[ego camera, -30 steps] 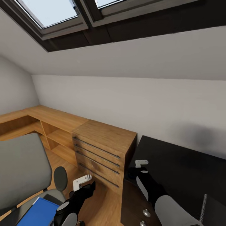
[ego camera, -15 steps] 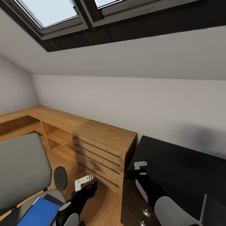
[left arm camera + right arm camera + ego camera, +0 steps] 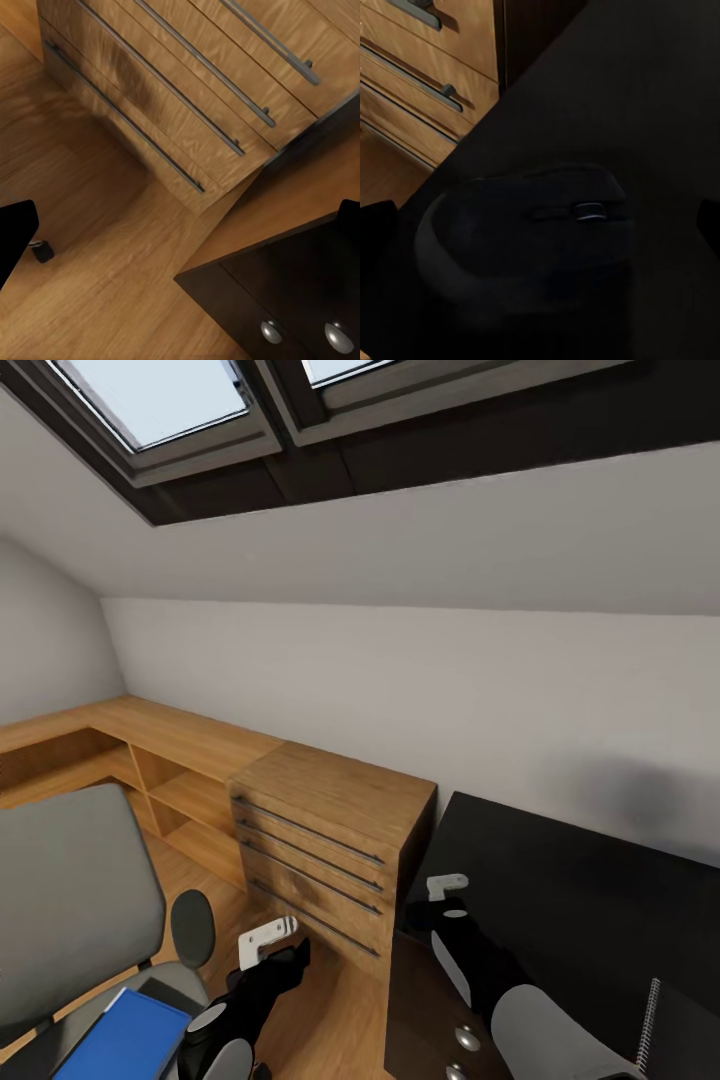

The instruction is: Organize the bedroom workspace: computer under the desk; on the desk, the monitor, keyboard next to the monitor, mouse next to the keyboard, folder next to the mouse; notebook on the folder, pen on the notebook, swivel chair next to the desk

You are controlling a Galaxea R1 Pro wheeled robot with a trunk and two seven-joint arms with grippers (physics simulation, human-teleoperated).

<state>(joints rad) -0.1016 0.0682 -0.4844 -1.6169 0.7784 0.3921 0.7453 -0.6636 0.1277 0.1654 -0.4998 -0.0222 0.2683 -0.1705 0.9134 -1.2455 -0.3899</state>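
Note:
The dark grey mouse (image 3: 525,240) lies on the glossy black desk (image 3: 580,880), near its corner by the drawer chest. My right gripper (image 3: 447,885) hovers over the mouse, open, with its fingertips (image 3: 375,225) spread wide on either side. In the head view my arm hides the mouse. The blue folder (image 3: 125,1040) rests on the seat of the grey swivel chair (image 3: 70,900) at lower left. My left gripper (image 3: 265,942) hangs open and empty over the wooden floor between the chair and the chest. A spiral-bound edge (image 3: 648,1010), which looks like the notebook's, shows on the desk at lower right.
A light wooden drawer chest (image 3: 330,840) with long bar handles stands against the desk's left end. Low wooden shelving (image 3: 150,760) runs along the wall behind the chair. A dark cabinet front with round knobs (image 3: 300,334) sits under the desk. The sloped ceiling holds skylights (image 3: 160,400).
About a second ago both grippers drifted slightly; the left one moved a little right and down. Nothing has moved in the last half second.

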